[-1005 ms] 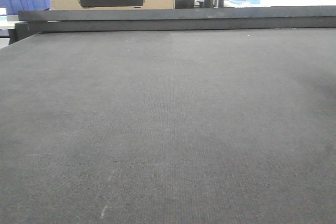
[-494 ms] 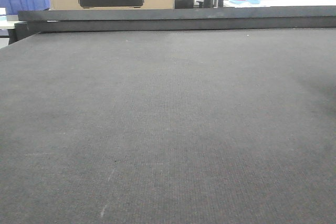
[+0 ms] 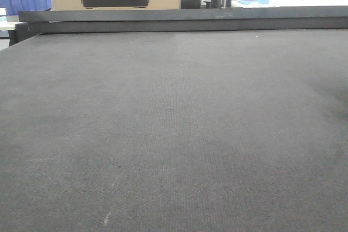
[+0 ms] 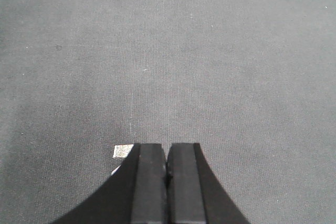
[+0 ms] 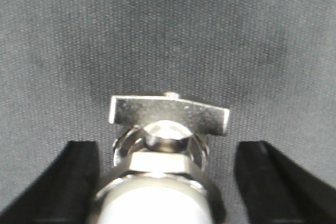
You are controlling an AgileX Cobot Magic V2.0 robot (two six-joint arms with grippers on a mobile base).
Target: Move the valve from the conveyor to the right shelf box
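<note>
The valve point(image 5: 167, 129) lies on the conveyor point(image 5: 168, 30) straight in front of our right hand point(image 5: 167, 148). It sits centred between the two fingers point(image 5: 79, 179), which stand wide apart and do not touch it. Its body seems to run along the line of the hand, while the flat handle lies across, from one finger toward the other. Our left hand point(image 4: 167, 150) is closed on nothing above a metal part, likely a valve, partly hidden behind its fingers, but we judge the right arm to be the nearer one, and it needs only to close on the body behind the handle.
</note>
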